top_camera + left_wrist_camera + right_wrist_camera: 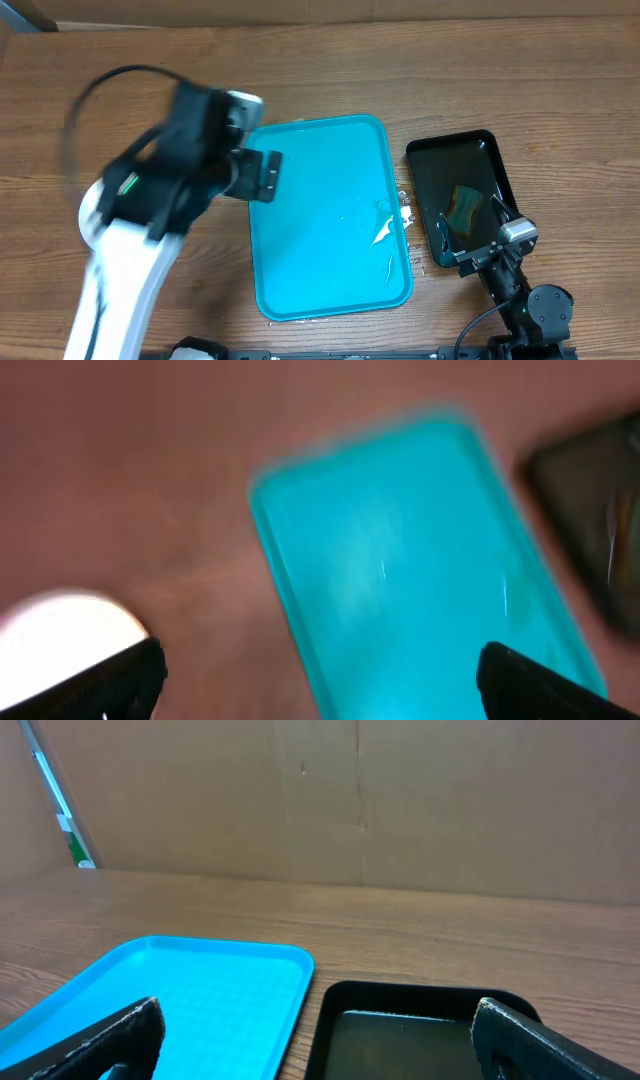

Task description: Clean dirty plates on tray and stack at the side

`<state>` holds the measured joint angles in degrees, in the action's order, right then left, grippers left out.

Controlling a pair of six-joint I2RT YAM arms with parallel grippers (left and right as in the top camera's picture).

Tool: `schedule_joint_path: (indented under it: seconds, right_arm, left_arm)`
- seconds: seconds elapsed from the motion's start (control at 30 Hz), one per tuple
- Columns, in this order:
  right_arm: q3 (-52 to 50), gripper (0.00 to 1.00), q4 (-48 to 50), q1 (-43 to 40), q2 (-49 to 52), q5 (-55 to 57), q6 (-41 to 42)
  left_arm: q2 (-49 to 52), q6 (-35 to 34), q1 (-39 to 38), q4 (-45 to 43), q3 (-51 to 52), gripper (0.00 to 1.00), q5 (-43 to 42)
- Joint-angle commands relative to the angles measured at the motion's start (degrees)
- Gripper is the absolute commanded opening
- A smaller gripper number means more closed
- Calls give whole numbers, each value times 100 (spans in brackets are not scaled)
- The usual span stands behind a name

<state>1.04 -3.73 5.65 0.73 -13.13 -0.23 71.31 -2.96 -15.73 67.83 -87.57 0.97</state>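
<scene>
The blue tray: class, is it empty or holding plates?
Empty of plates: overhead, the tray shows only bare blue surface and wet streaks.

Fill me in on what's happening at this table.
The left gripper hangs open and empty over the left part of the blue tray, and the arm is blurred with motion. The tray holds no plates, only wet streaks. A white round shape, probably a plate, lies on the table left of the tray. The right gripper sits open and empty by the black tray, which holds a sponge.
</scene>
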Motion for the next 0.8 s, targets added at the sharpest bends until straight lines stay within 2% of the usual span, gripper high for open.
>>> schedule_joint_path:
  seconds: [0.0,0.43,0.77]
  right_arm:
    - [-57,100,24,-20,-46,24,-24]
    - [-57,100,24,-20,-46,24,-24]
    - [-57,100,24,-20,-46,24,-22]
  left_arm:
    - [-957,-105,372,-710,669,100,262]
    - [-4437,-758,1261,-4098,4666,100,260]
    - [-6496,-892,1513,-5289,6749,100,238]
